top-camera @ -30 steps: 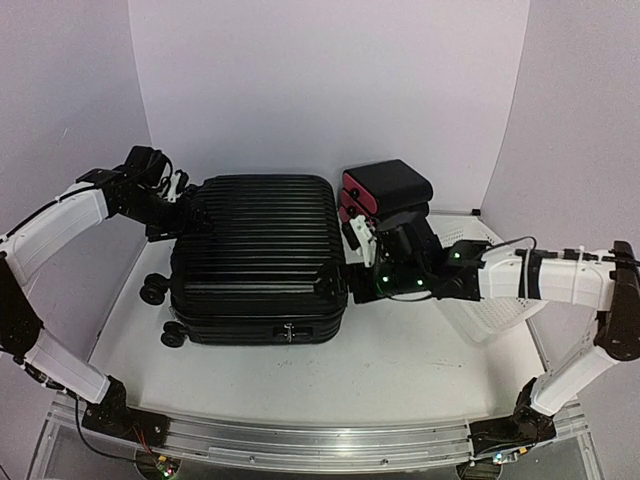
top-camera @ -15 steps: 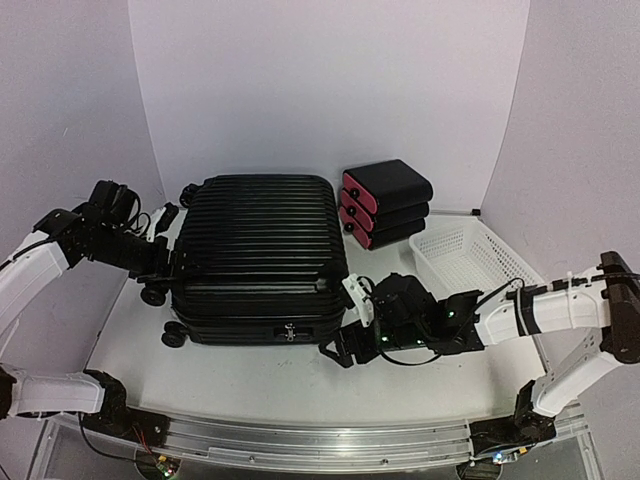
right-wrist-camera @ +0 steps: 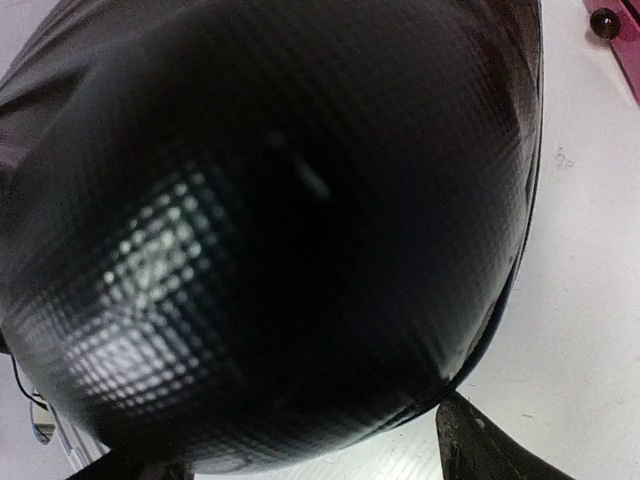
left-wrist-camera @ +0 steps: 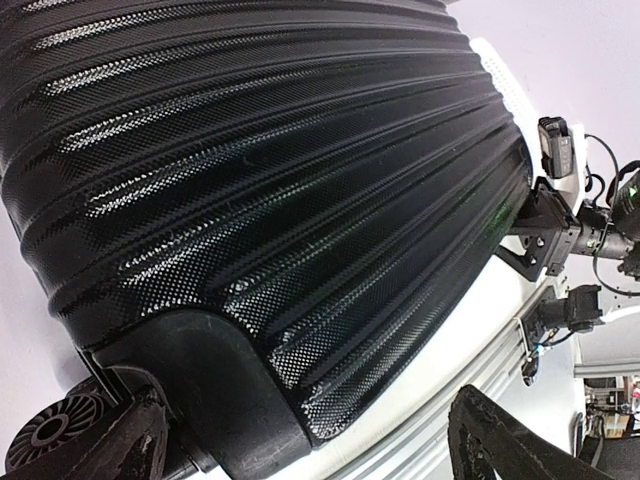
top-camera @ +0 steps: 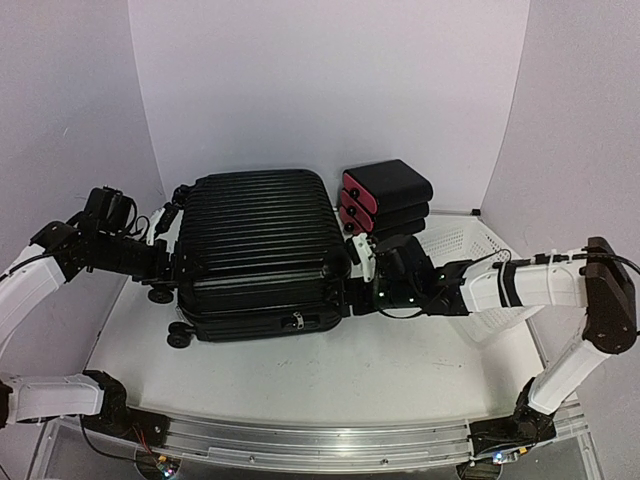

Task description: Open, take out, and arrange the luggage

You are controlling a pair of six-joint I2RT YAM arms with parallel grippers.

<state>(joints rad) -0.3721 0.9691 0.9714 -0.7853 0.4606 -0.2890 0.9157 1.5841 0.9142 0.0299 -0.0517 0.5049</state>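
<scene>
The ribbed black luggage (top-camera: 258, 250) shows a glossy woven-pattern shell

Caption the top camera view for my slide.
Left gripper and right gripper flank the closed black suitcase; pink-fronted boxes and white basket stand to its right.

No lettering, brand, number or sign is showing legibly in any view. The large black ribbed hard-shell suitcase (top-camera: 258, 245), the stacked black boxes with pink fronts (top-camera: 388, 195) and the white mesh plastic basket (top-camera: 455, 238) are presenting only unmarked faces.
</scene>
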